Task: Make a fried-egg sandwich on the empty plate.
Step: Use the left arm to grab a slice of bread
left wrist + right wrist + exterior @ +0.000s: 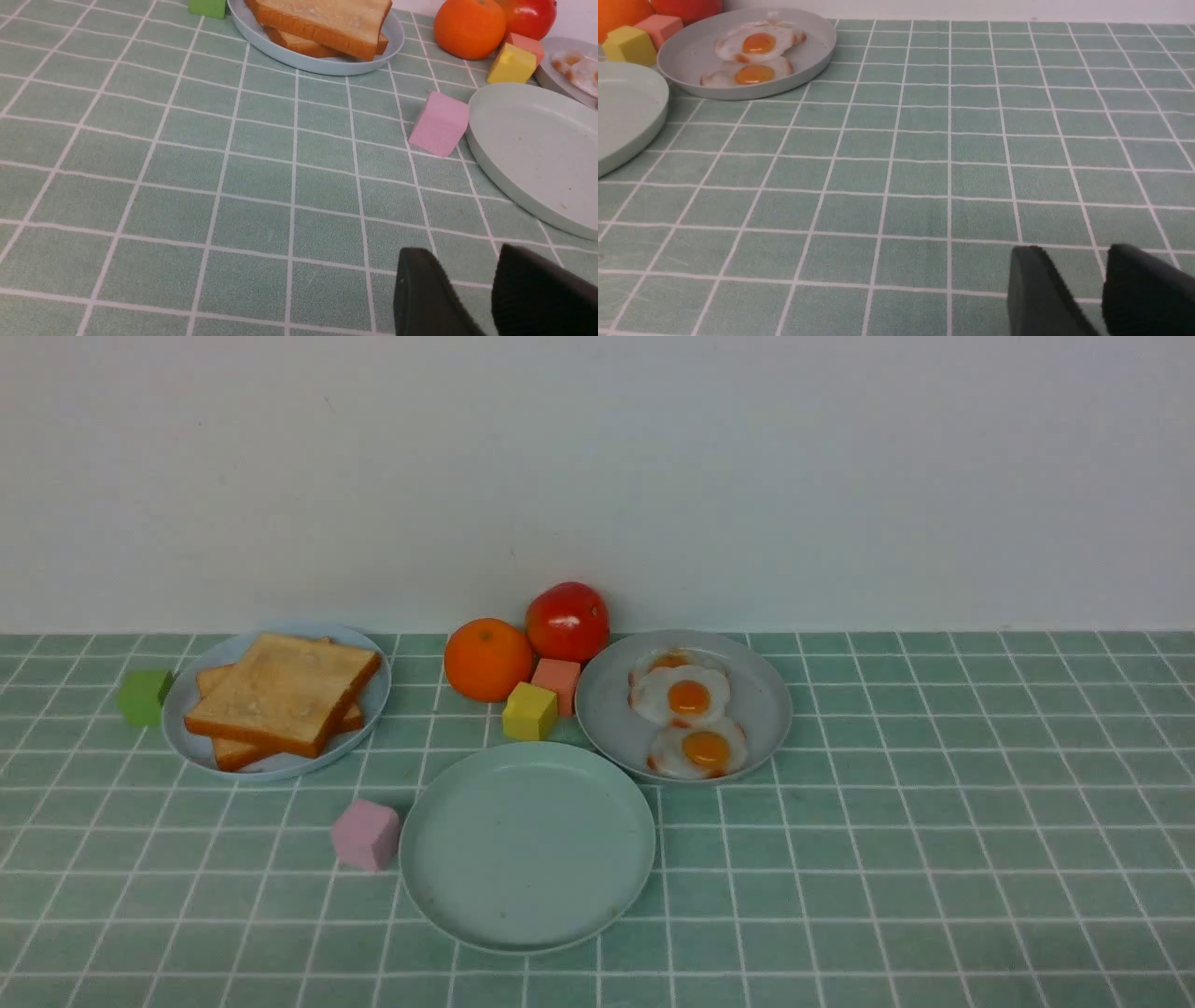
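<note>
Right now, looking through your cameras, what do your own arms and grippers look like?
Only fingertips show, at the edge of each wrist view. The left gripper has two matte black fingers with ridged, rounded, tapering tips. The right gripper looks the same. No cables, markings or arm links are visible, and the front view shows no arm.

No text, label, brand, number or sign can be read.

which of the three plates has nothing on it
The pale sea-green plate nearest the robot, beside the pink block. The light blue plate holds toast slices and the grey plate holds fried eggs.
</note>
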{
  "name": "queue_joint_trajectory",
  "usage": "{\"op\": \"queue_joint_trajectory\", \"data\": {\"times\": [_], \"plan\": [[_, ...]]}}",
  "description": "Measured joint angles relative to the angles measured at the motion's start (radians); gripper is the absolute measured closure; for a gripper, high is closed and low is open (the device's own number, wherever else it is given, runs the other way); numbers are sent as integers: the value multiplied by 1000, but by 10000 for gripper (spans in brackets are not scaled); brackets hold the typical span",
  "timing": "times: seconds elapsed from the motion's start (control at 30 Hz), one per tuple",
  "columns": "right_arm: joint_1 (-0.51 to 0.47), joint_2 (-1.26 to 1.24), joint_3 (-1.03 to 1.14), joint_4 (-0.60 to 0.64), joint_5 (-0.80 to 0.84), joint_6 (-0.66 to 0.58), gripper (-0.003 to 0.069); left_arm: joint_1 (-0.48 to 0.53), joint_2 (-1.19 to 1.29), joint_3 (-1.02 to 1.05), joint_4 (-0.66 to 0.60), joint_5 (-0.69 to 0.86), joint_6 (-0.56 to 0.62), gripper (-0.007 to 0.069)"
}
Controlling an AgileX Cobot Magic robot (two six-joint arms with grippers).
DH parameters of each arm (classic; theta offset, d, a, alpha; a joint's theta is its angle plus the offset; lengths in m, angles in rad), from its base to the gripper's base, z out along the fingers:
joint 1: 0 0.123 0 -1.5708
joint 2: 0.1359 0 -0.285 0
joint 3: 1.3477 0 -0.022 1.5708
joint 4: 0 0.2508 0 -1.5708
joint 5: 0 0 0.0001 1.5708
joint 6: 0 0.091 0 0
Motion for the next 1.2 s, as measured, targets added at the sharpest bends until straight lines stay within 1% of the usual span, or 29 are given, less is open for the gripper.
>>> {"op": "queue_joint_trajectory", "data": {"times": [0.47,0.53,0.6,0.67,0.77,0.8,0.83,0.9,0.93,1.03,1.07,1.13,1.17,1.2], "plan": [[0,0,0,0,0,0,419,0,0,0,11,-2,-1,386],[0,0,0,0,0,0,419,0,0,0,13,-26,-2,386],[0,0,0,0,0,0,419,0,0,0,-38,-97,-40,386],[0,0,0,0,0,0,419,0,0,0,-128,-174,-100,386],[0,0,0,0,0,0,419,0,0,0,-300,-319,-203,386],[0,0,0,0,0,0,419,0,0,0,-311,-327,-209,386],[0,0,0,0,0,0,419,0,0,0,-373,-377,-236,386],[0,0,0,0,0,0,419,0,0,-1,-430,-426,-254,387],[0,0,0,0,0,0,419,0,0,-1,-430,-426,-254,387],[0,0,0,0,0,0,419,-8,21,-73,-402,-340,-230,437],[0,0,0,0,0,0,419,-10,44,-106,-381,-308,-214,461],[0,0,0,0,0,0,419,-17,154,-230,-315,-196,-156,544],[0,0,0,0,0,0,419,-18,166,-241,-311,-171,-151,559],[0,0,0,0,0,0,419,-18,255,-323,-289,-88,-117,603]]}}
